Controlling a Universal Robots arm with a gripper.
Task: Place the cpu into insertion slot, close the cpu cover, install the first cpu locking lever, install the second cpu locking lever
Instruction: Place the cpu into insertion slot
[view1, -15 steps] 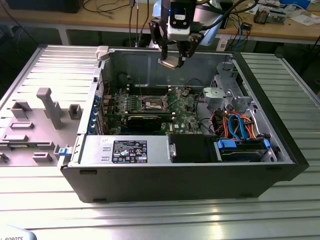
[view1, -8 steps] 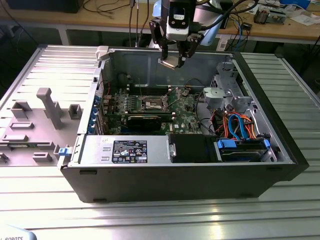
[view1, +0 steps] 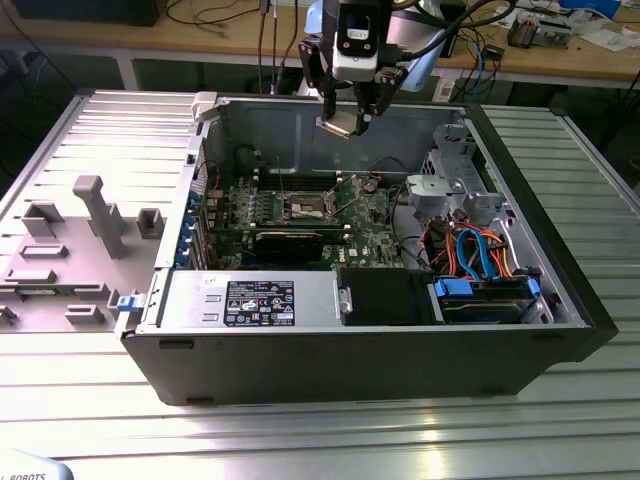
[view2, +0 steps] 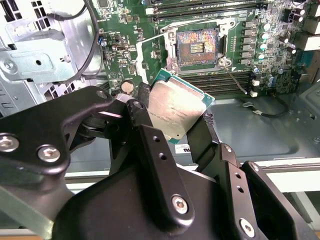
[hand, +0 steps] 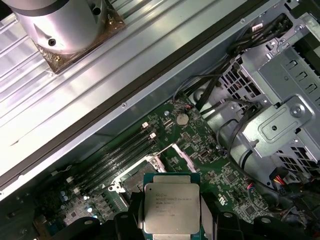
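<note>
Step one: your gripper (view1: 347, 118) clasps the cpu (view2: 175, 112), well clear of the open insertion slot (view2: 196, 47), not yet seated.

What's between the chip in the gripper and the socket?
Nothing: in the exterior view the cpu, held by the gripper, hangs above the insertion slot with only air between.

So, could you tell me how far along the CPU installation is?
Nothing is installed yet. The end effector grips the cpu above the motherboard. The insertion slot sits empty and uncovered, so all four steps remain.
</note>
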